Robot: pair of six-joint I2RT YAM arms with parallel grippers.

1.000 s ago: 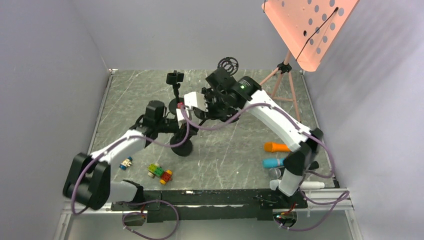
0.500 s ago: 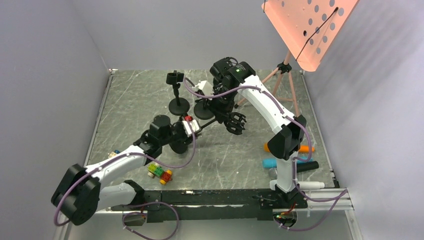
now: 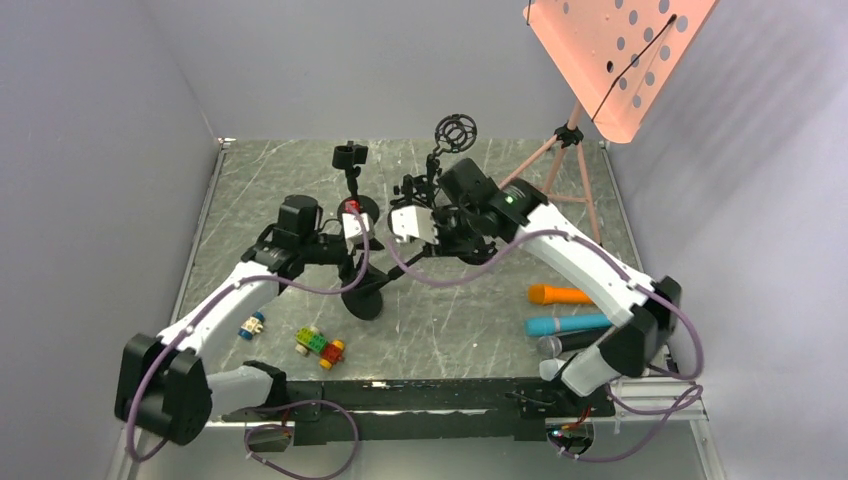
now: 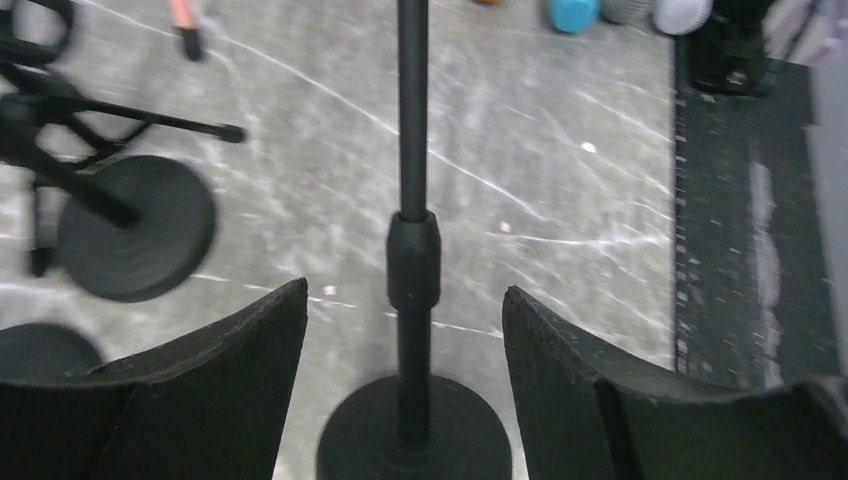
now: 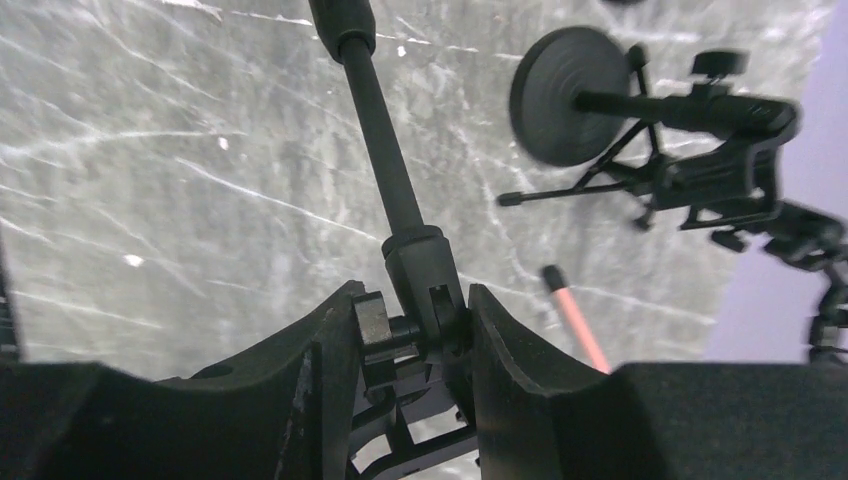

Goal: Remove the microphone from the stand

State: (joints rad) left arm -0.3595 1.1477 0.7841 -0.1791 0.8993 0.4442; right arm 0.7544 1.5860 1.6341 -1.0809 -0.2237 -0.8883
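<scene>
Overhead and wrist views of the two-arm rig at a grey veined table [image 3: 480, 290]. The microphone stand [image 4: 412, 150] was tilted toward the right gripper, left of centre, on its round base [image 3: 362, 300]. The left gripper [image 4: 405, 300] straddled the pole just above the base, beside the collar [image 4: 413, 262]. Its fingers [image 4: 230, 370] were spread wide and stood clear of the pole on both sides.

The right gripper [image 5: 415, 295] was at the top of the same pole. Its fingers [image 5: 510, 360] were clenched on the clip fitting [image 5: 425, 270], one pad against the side knob and the other against the opposite face. No microphone sat in that fitting.

Four handheld microphones lay side by side near the right arm's base: orange [image 3: 555, 294], blue [image 3: 562, 324], black with a silver head [image 3: 572, 343] and white [image 3: 612, 370].

A shock-mount stand [image 3: 455, 132] and a second clip stand [image 3: 350, 157] stood farther back. An orange music stand [image 3: 620, 55] rose at the far right. Toy bricks [image 3: 320, 345] and a small toy [image 3: 252, 325] lay near the left arm.
</scene>
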